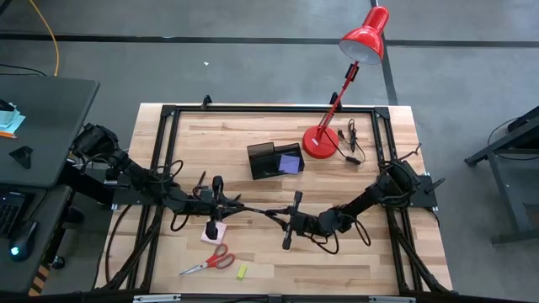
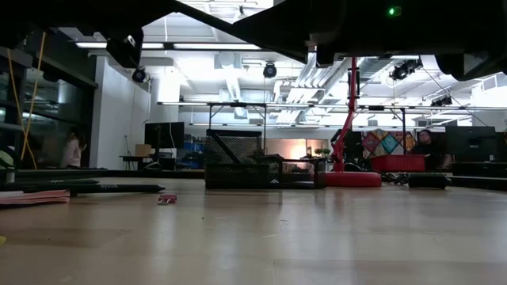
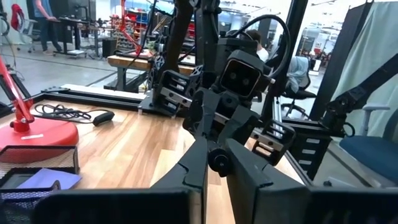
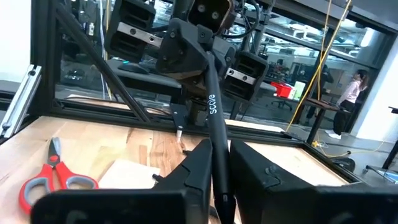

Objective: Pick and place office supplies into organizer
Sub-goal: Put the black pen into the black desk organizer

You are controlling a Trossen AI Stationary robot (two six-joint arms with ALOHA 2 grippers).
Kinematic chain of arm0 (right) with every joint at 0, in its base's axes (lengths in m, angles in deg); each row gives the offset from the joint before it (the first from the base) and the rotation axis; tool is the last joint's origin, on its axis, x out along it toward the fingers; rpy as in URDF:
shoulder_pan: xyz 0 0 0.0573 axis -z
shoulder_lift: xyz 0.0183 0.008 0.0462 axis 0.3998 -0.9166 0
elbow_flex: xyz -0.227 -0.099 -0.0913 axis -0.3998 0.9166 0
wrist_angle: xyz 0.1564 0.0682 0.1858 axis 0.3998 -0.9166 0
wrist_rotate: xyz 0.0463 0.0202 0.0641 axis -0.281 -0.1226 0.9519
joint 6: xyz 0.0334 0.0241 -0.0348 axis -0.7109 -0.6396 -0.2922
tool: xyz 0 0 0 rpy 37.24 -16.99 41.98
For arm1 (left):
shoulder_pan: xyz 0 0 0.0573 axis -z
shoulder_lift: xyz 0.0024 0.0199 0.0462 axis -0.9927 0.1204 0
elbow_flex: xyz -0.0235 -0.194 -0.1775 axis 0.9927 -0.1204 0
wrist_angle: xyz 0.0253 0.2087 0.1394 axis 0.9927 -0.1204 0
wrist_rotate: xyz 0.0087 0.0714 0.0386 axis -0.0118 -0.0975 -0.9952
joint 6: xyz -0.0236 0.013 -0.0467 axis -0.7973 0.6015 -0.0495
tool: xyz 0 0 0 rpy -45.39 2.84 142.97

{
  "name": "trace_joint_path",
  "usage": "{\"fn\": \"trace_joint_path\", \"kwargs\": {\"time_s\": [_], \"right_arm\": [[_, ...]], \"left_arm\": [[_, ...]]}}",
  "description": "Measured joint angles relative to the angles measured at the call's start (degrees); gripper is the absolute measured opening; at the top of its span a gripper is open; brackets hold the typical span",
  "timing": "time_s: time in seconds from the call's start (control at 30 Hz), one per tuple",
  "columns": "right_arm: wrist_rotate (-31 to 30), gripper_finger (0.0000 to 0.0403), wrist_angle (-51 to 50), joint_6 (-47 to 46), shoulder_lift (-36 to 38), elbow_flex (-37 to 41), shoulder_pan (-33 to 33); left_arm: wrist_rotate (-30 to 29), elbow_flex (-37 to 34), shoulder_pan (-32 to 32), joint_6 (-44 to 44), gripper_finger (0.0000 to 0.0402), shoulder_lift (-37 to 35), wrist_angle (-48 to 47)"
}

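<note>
Both grippers meet over the table's middle, arms stretched low toward each other: the left gripper [image 1: 255,209] and right gripper [image 1: 271,212] each pinch an end of one black pen [image 4: 211,118] marked "scale". Behind them sits the organizer [image 1: 274,159].

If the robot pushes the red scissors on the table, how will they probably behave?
The scissors lie flat, so they will probably slide or spin, not roll. Their grey blades look stiff. Lifted by one handle, they may swing open.
</note>
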Motion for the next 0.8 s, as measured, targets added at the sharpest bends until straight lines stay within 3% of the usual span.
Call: {"fn": "trace_joint_path", "kwargs": {"time_s": [0.17, 0.3, 0.43, 0.63, 0.8], "right_arm": [[-6.5, 0.0082, 0.0, 0.1, 0.0, 0.0, -1.4], [-12.7, 0.0112, -0.6, 0.0, 0.0, 0.0, -2.3], [-23.1, 0.0136, -3.9, 0.1, 0.0, 0.0, -4.7], [-38.7, 0.0163, -9.6, 0.3, 0.0, 0.0, -9.7], [-46.4, 0.0173, -11.3, 0.1, 0.0, 0.0, -13.7]], "left_arm": [[-1.4, 0.0, 0.0, 0.2, 0.0042, 0.0, 0.0], [-2.8, 0.0, 0.0, 0.4, 0.0031, 0.0, 0.0], [-5.6, 0.0, -0.1, 1.5, 0.0023, 0.0, 0.0], [-12.4, 0.0, -0.9, 2.1, 0.0046, 0.0, 0.1], [-12.2, 0.0, -5.6, 2.1, 0.0035, 0.0, 0.1]]}}
